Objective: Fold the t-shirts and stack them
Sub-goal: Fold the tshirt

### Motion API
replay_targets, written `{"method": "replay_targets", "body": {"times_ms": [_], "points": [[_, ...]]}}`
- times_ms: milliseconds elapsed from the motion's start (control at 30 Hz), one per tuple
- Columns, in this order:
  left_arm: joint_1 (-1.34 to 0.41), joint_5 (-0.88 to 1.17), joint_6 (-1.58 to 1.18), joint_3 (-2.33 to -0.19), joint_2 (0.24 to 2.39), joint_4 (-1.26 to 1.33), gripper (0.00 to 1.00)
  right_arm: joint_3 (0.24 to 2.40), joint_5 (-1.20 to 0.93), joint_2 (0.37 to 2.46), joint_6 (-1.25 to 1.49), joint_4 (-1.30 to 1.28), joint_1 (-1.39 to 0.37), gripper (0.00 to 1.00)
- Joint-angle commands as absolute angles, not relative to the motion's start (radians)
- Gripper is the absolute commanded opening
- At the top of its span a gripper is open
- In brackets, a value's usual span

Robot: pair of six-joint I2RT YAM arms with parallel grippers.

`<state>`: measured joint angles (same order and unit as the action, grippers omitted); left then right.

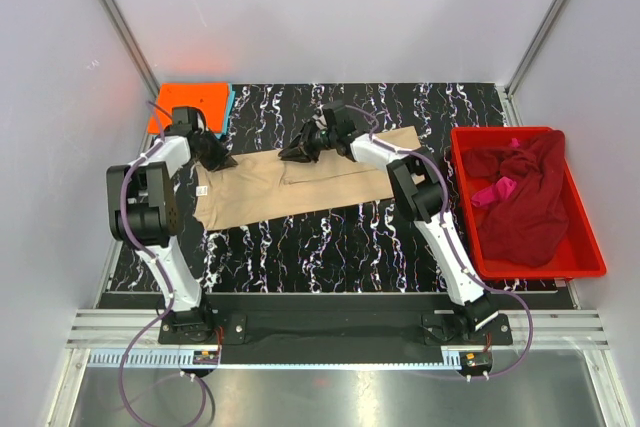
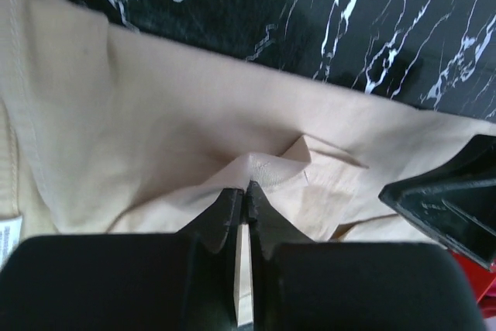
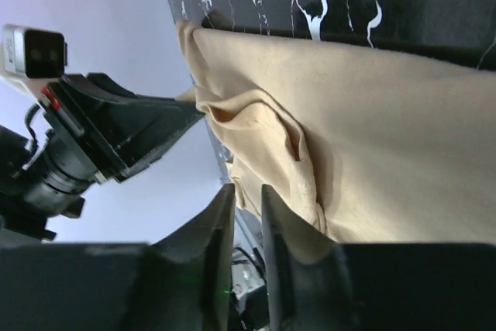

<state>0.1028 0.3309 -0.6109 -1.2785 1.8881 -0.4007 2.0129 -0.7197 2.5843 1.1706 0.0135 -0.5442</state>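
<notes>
A black tabletop veined with white marbling (image 1: pixel 330 237) fills a white-walled enclosure (image 1: pixel 330 17) framed by aluminium rails, with a red plastic bin (image 1: pixel 585 237) standing at its right edge and a shiny metal surface (image 1: pixel 330 397) running along the near side.

Even, diffuse overhead lighting; sharp overhead view, softer wrist views.
Pale walls (image 1: pixel 330 7) look washed out at top; a glare streak crosses the metal rail (image 1: pixel 330 357) at bottom. Wrist views blur at their lower edges, with soft shadows in the cloth folds (image 3: pixel 294 145).
</notes>
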Motion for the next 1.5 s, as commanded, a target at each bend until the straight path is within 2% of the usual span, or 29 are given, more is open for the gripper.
{"method": "replay_targets", "body": {"times_ms": [0, 33, 100, 133, 233, 367, 600, 833, 1100, 1467], "points": [[0.12, 0.307, -0.629, -1.347, 1.916, -0.365, 0.09, 2.1, -0.723, 2.568, 1.005, -0.147, -0.531, 0.29], [0.123, 0.305, -0.626, -1.365, 1.919, -0.37, 0.19, 2.112, -0.712, 2.563, 0.961, -0.188, -0.531, 0.37], [0.121, 0.255, -0.603, -1.394, 1.916, -0.406, 0.37, 2.147, -0.677, 2.553, 0.827, -0.302, -0.531, 0.45], [0.118, 0.235, -0.595, -1.391, 1.886, -0.411, 0.5, 2.163, -0.666, 2.556, 0.792, -0.363, -0.531, 0.47], [0.112, 0.172, -0.569, -1.353, 1.795, -0.403, 0.59, 2.241, -0.644, 2.585, 0.669, -0.466, -0.532, 0.51], [0.112, 0.156, -0.563, -1.293, 1.738, -0.399, 0.59, 2.318, -0.669, 2.631, 0.615, -0.495, -0.532, 0.5], [0.112, 0.186, -0.542, -1.235, 1.74, -0.384, 0.55, 2.324, -0.707, 2.669, 0.635, -0.453, -0.532, 0.46], [0.115, 0.195, -0.45, -1.341, 1.828, -0.433, 0.56, 2.339, -0.732, 2.686, 0.647, -0.423, -0.549, 0.43], [0.127, 0.232, -0.403, -1.385, 1.885, -0.445, 0.52, 2.362, -0.739, 2.721, 0.684, -0.387, -0.566, 0.41], [0.127, 0.268, -0.394, -1.425, 1.967, -0.42, 0.46, 2.416, -0.715, 2.75, 0.73, -0.362, -0.574, 0.33]]}}
